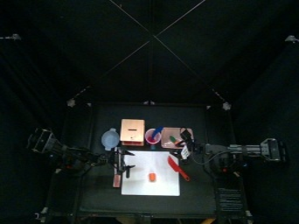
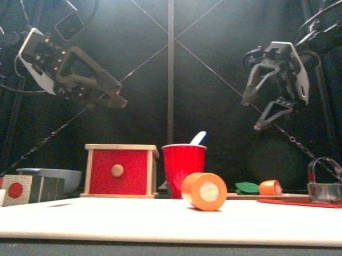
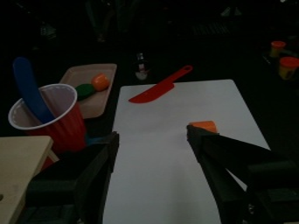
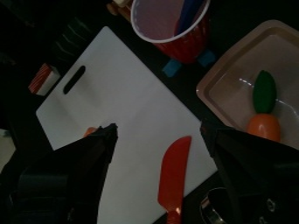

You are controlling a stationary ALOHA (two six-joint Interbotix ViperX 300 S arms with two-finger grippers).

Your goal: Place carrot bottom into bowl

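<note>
A: At nine o'clock of the table, which parts show first?

B: Pale blue-white round bowl [image 1: 111, 137] sits at the left edge. Left gripper [image 3: 152, 149], jaws spread wide and empty, hovers beside it over the white plastic cutting board [image 1: 155, 172].

A: And the work piece?

B: Short orange-red carrot bottom [image 3: 204, 127] lies on the board at six o'clock. Right gripper [image 4: 158, 140], at three o'clock, is also spread, holding nothing.

A: Step in hand?

B: Approach, apparently. Next: descend, straddle the chunk, close, carry toward nine o'clock.
</note>
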